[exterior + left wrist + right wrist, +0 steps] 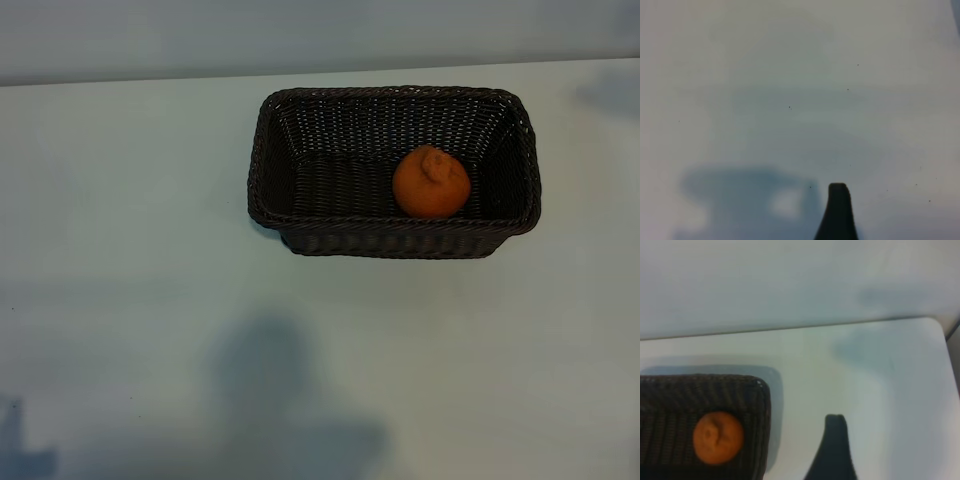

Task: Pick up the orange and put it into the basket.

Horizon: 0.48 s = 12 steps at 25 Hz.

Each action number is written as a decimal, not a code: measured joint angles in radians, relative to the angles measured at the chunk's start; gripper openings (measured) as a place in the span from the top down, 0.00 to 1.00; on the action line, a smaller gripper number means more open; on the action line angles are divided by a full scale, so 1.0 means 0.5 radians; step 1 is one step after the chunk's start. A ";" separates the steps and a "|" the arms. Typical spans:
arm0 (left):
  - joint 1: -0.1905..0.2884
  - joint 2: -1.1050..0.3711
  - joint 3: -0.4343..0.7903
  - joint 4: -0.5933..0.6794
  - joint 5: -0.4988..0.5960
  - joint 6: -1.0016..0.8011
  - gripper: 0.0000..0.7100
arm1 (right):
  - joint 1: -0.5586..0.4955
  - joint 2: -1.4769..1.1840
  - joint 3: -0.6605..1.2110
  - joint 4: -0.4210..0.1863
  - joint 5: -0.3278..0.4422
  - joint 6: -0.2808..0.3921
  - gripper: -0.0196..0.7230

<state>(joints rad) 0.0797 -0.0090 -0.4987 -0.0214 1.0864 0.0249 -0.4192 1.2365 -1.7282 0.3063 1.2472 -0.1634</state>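
Orange sits inside basket, toward its right end, knob up. Basket on pale desk. Right gripper off basket's side, fingers wide, empty. Left gripper over bare desk, fingers wide.

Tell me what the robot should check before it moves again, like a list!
1. Orange inside the basket: ok.
2. Basket upright on the white table: ok.
3. Right hand away from the basket, holding nothing: ok.
4. Left hand over bare table, holding nothing: ok.
5. Both hands open: ok.
6. Orange sitting still: cannot tell.
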 joint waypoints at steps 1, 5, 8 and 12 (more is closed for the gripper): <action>0.000 0.000 0.000 0.000 0.000 0.000 0.17 | 0.036 -0.083 0.040 -0.014 -0.003 -0.018 0.19; 0.000 0.000 0.000 0.000 0.000 0.000 0.17 | 0.289 -0.394 0.204 -0.109 -0.016 -0.024 0.19; 0.000 0.000 0.000 0.000 0.000 0.000 0.17 | 0.488 -0.680 0.352 -0.225 -0.051 0.059 0.19; 0.000 0.000 0.000 0.000 0.000 -0.004 0.17 | 0.590 -0.997 0.572 -0.383 -0.213 0.147 0.19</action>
<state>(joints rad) 0.0797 -0.0090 -0.4987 -0.0214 1.0864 0.0231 -0.1244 0.7381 -1.4420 0.1150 1.1407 -0.0899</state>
